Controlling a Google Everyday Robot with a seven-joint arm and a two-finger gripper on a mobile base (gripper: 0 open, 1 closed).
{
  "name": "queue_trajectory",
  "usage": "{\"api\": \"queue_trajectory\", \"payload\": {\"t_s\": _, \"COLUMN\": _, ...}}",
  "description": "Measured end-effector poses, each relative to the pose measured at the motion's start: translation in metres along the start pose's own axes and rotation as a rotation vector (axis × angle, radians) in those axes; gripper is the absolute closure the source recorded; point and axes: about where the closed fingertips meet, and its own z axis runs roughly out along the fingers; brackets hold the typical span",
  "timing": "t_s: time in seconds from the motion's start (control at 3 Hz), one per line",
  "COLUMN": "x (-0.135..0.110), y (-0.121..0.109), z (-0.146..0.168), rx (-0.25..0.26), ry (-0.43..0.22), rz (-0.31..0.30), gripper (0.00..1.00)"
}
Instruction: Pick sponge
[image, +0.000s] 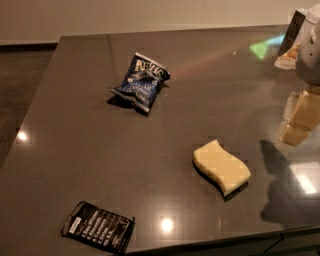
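A pale yellow, thick foam sponge (222, 167) with wavy S-curved sides is lying flat on the dark, glossy grey tabletop (75, 115), right of centre and towards the near edge. A thin dark layer is showing along its lower side where it is meeting the surface. It is sitting apart from everything else on the table.

The robot's gripper (300, 117), pale yellow and blocky below a grey body, is hanging at the right edge of the view. It is up and to the right of the sponge and is not touching it. Whether the gripper is spread or pressed together cannot be told from here. A dark shadow is falling on the tabletop to the right of the sponge.

A crumpled blue chip bag (141, 81) with white lettering is lying well apart from the sponge, towards the far left of the middle. It is looking puffed and creased, and its contents are hidden. A flat black rectangular packet (98, 226) with white printed lines is resting near the front left corner, close to the table edge. What it is holding cannot be seen either.
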Motion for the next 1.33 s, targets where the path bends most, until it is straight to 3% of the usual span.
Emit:
{"api": "queue_trajectory", "payload": {"t_s": 0.33, "x": 0.0, "y": 0.0, "z": 0.0, "rx": 0.0, "ry": 0.0, "rz": 0.0, "gripper": 0.0}}
{"api": "queue_trajectory", "payload": {"t_s": 1.0, "x": -0.001, "y": 0.024, "z": 0.057, "rx": -0.165, "ry": 0.008, "rz": 0.032, "gripper": 0.0}}
{"api": "queue_trajectory", "payload": {"t_s": 1.33, "x": -0.01, "y": 0.04, "z": 0.073, "rx": -0.219, "ry": -0.016, "rz": 0.03, "gripper": 0.0}}
